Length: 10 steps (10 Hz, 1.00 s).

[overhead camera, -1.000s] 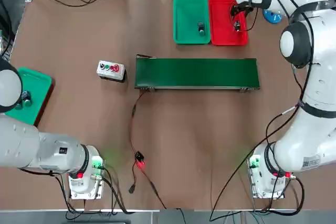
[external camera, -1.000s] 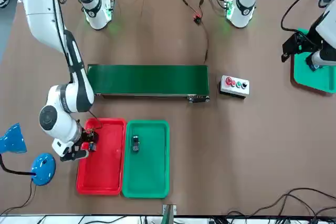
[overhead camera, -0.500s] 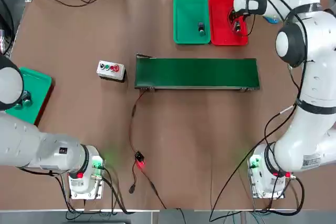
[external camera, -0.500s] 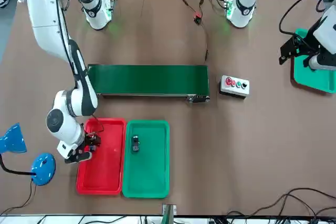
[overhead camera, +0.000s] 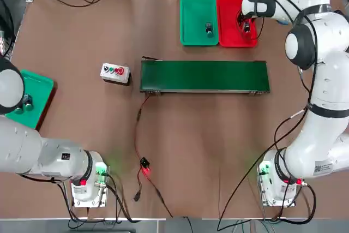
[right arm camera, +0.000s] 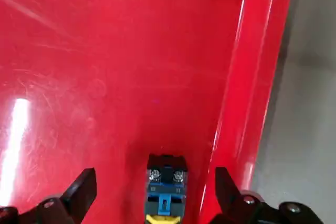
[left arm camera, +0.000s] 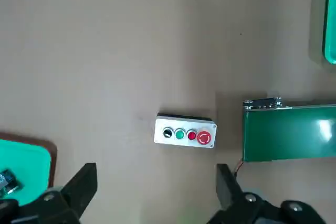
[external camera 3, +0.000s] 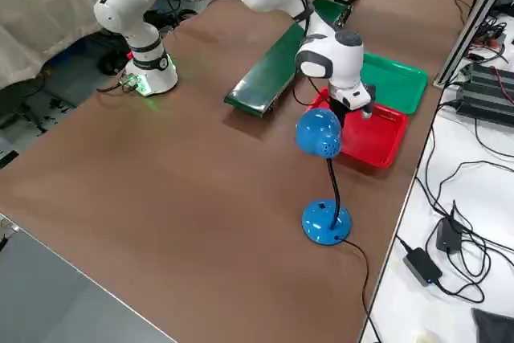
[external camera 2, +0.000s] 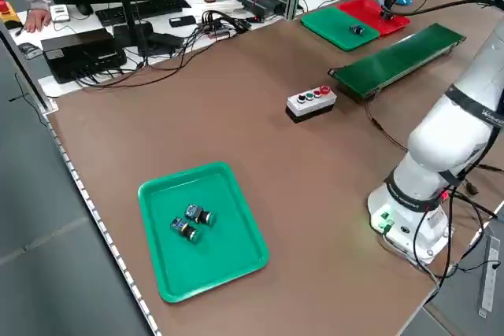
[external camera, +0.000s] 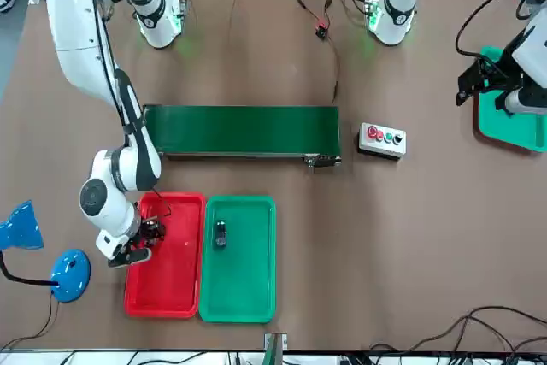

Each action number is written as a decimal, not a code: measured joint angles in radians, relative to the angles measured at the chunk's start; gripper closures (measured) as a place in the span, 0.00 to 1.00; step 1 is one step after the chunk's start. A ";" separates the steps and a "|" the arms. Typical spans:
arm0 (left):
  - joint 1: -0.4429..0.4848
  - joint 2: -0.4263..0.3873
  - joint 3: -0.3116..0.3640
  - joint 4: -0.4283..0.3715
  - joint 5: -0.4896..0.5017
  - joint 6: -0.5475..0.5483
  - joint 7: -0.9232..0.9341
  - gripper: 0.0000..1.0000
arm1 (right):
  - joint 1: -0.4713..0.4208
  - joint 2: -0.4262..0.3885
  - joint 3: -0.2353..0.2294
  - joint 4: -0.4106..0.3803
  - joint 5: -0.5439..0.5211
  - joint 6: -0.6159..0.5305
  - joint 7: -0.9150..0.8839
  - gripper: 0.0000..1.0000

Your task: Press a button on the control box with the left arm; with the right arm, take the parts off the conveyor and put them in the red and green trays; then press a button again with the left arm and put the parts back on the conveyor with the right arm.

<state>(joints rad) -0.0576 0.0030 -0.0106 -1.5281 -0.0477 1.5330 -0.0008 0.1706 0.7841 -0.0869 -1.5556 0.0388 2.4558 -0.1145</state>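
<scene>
From overhead, the right gripper (overhead camera: 246, 24) sits low over the glossy red tray (overhead camera: 229, 35) at the worktop's far edge, near that tray's right rim, while the matching green tray (overhead camera: 192, 31) touches it on the left and carries one small dark part (overhead camera: 208, 29) near its middle. The long, flat, dark green conveyor (overhead camera: 204, 76) lies bare just nearer the robot's bases, and the pale, boxy control box (overhead camera: 115, 72) sits just off its left end, apart from it. From the front, the right arm (external camera: 90, 49) bends down to the red tray, and the left gripper (external camera: 480, 79) hangs high by a teal tray (external camera: 513, 130) at the worktop's side edge. From the left side, that smooth, round-cornered teal tray holds two small cylindrical pieces (external camera 2: 190, 222) lying close together. From the right side, a blue lamp (external camera 3: 321, 166) on a thin stalk stands in front of the red tray. The left wrist view has its fingers (left arm camera: 79, 190) spread wide and empty, high above the control box with its row of round buttons. The right wrist view has the fingers (right arm camera: 79, 195) spread wide either side of a squarish part (right arm camera: 166, 184) with screw heads and a blue and yellow body, resting on the scuffed, shiny tray floor beside the raised rim, neither finger touching it.
</scene>
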 joint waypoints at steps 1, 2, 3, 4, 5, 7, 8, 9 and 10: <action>0.010 0.001 0.000 0.000 0.000 0.000 0.000 0.00 | 0.001 0.004 0.000 0.000 0.000 0.003 0.000 0.03; 0.021 0.003 0.001 0.000 0.000 0.000 0.002 0.00 | 0.001 0.007 0.001 0.000 0.000 0.003 0.000 0.06; 0.030 0.004 0.001 0.000 0.000 0.000 0.005 0.00 | 0.001 0.007 0.001 -0.001 0.000 0.003 0.000 0.06; 0.032 0.006 0.001 0.000 0.000 0.000 0.007 0.00 | 0.001 0.007 0.001 -0.002 0.000 0.003 0.000 0.12; 0.027 0.008 -0.003 0.000 0.000 0.000 0.008 0.00 | 0.001 0.008 0.001 -0.003 0.000 0.003 0.000 0.17; 0.015 0.011 -0.012 0.000 0.000 0.010 0.008 0.00 | 0.001 0.008 0.002 -0.005 0.000 0.003 0.000 0.31; 0.016 0.011 -0.011 0.000 0.000 0.014 0.008 0.00 | 0.001 0.008 0.002 -0.005 0.000 0.002 0.000 0.40; 0.020 0.011 -0.009 0.000 0.000 0.014 0.008 0.00 | 0.001 0.008 0.002 -0.005 0.000 0.002 0.000 0.43; 0.027 0.011 -0.007 0.000 0.000 0.014 0.009 0.00 | 0.001 0.008 0.002 -0.005 0.001 -0.008 0.000 0.46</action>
<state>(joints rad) -0.0311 0.0142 -0.0179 -1.5278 -0.0477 1.5472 0.0078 0.1716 0.7916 -0.0852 -1.5608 0.0394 2.4482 -0.1149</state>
